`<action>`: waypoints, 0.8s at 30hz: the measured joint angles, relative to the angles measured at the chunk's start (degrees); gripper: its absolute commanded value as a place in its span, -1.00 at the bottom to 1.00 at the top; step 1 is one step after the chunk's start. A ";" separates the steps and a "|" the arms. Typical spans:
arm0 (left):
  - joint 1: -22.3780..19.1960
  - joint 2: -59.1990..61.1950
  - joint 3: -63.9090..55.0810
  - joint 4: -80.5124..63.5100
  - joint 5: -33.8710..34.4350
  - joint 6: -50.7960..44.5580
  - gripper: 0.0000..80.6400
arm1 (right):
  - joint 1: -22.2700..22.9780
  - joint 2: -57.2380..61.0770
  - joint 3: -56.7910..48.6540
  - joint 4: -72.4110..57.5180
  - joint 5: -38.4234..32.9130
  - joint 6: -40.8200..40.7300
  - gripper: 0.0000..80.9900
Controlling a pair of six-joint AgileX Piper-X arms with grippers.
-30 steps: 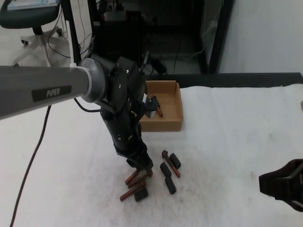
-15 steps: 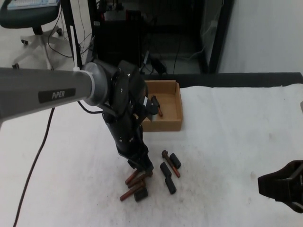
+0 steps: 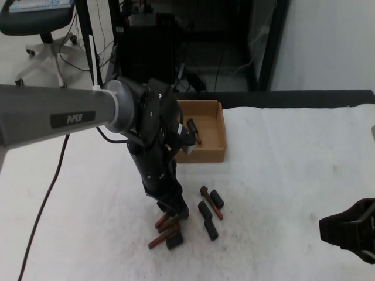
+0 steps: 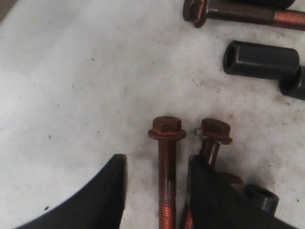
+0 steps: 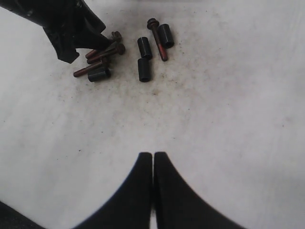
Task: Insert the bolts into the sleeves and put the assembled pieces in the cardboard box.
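Presently, a speckled white bench fronts a dark rack. One copper bolt lies between the spread fingers of the left gripper; the right gripper is pressed together.

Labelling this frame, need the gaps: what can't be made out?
- Box: high view, arm covers its left part; piece inside too small to identify.
- Bolt inside the left gripper: left wrist view, threaded end cut by the frame edge.
- Next bolt: left wrist view, shank behind a finger.
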 measured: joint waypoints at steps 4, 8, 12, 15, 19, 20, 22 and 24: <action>0.00 0.96 0.00 -0.02 0.00 0.00 -0.03 | 0.00 0.00 0.00 0.00 0.00 0.00 -0.98; 0.00 1.86 -0.17 -0.02 -0.07 0.00 -0.03 | 0.00 0.00 0.00 0.00 0.00 0.00 -0.98; 0.00 1.84 -0.15 -0.02 -0.07 0.00 -0.03 | 0.00 0.00 0.00 0.00 0.00 0.00 -0.98; 0.00 1.84 -0.15 -0.62 -0.07 0.00 -0.03 | 0.00 0.00 0.00 0.00 0.00 0.00 -0.98; 0.00 2.05 -0.15 -1.46 -0.07 0.00 -0.03 | 0.00 0.00 0.00 0.00 0.00 0.00 -0.98; 0.00 2.05 -0.15 -1.56 -0.07 0.00 -0.03 | 0.00 0.00 0.00 0.00 0.00 0.00 -0.98; 0.00 2.20 -0.15 -1.81 -0.07 0.00 -0.03 | 0.00 0.00 0.00 0.00 0.00 0.00 -0.98; 0.00 2.20 -0.15 -1.93 -0.07 0.00 -0.07 | 0.00 0.00 0.00 0.00 0.00 0.00 -0.98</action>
